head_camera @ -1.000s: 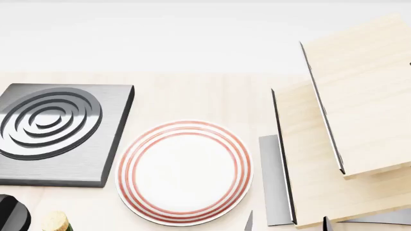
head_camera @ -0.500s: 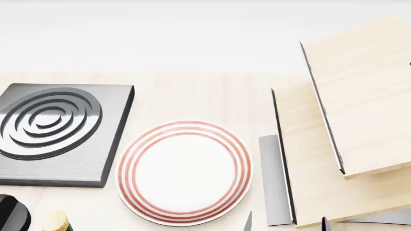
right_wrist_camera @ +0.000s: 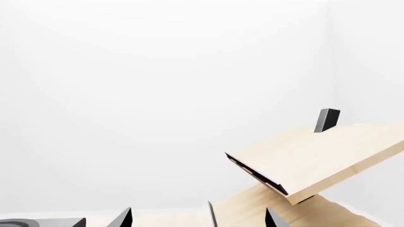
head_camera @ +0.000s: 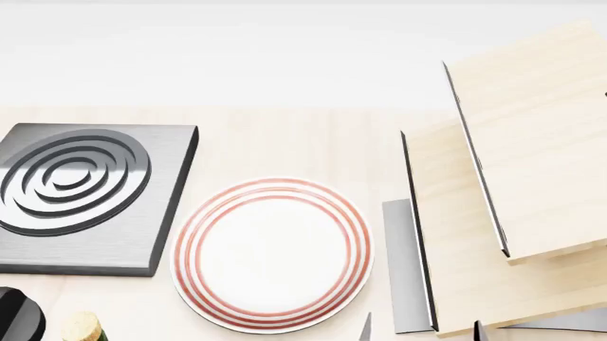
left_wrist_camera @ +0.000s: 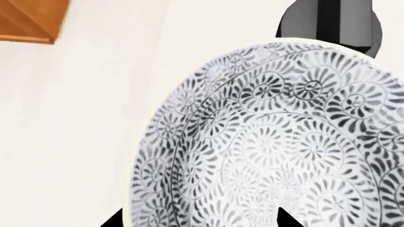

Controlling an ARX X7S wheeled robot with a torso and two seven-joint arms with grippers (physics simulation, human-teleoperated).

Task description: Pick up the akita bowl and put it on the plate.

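Note:
The akita bowl [left_wrist_camera: 277, 142], white with a dense grey-black floral pattern, fills most of the left wrist view and is out of the head view. My left gripper [left_wrist_camera: 198, 222] is open, one dark fingertip [left_wrist_camera: 115, 221] outside the bowl's rim and the other over its inside. The plate [head_camera: 271, 254], white with thin red rings, lies bare at the middle of the head view. My right gripper [right_wrist_camera: 198, 220] is open and holds nothing. Its fingertips [head_camera: 367, 327] show at the bottom edge, right of the plate.
A dark grey square stove burner [head_camera: 81, 195] lies left of the plate. A tilted light-wood rack [head_camera: 512, 199] with grey metal panels stands to the right. A black object [head_camera: 19, 316] and a cork-like top [head_camera: 82, 327] sit at the bottom left. A dark object [left_wrist_camera: 328, 23] stands behind the bowl.

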